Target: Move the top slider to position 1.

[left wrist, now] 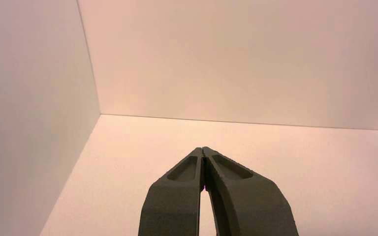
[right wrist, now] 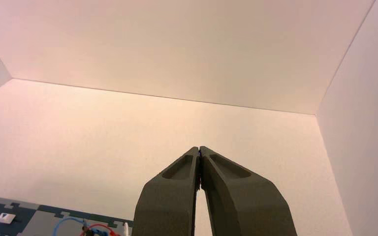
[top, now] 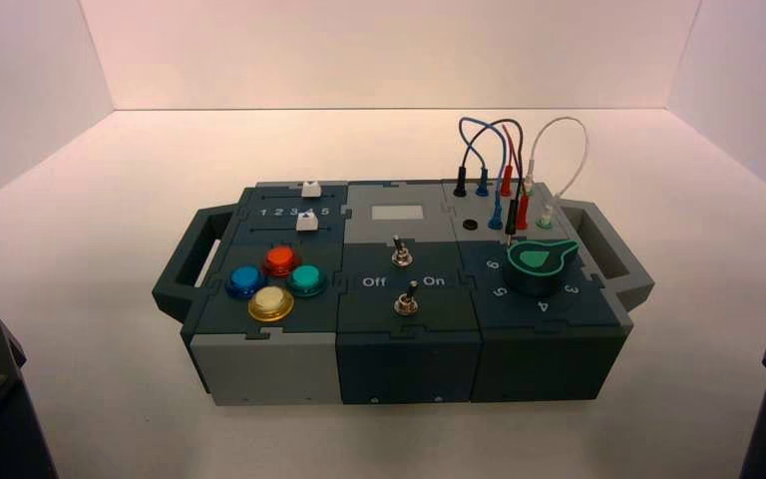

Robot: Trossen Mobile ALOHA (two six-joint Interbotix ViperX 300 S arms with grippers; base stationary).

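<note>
A: Starting left of the box (top: 399, 299), what is the left gripper (left wrist: 204, 151) doing?

B: It is sitting parked off the box's near left corner, jaws clenched tip to tip, gripping nothing and facing bare tabletop (left wrist: 275, 147).

A: And on the box itself?

B: The top slider (top: 311, 189) is sitting at the far edge of the box's left section. The second slider (top: 307, 222) is lying just nearer, with the printed row of digits between them. Position 1 (top: 263, 213) is starting that row at its left end, and the top slider is standing over toward the row's right end.

A: Further along?

B: Four round buttons (top: 274, 280) are sitting at the box's near left, two toggle switches (top: 403, 274) in its middle, a green dial (top: 542, 261) and wires (top: 504, 170) on its right.

A: The right gripper (right wrist: 199, 150)?

B: It is waiting off the box's near right corner, jaws pressed together, empty.
</note>
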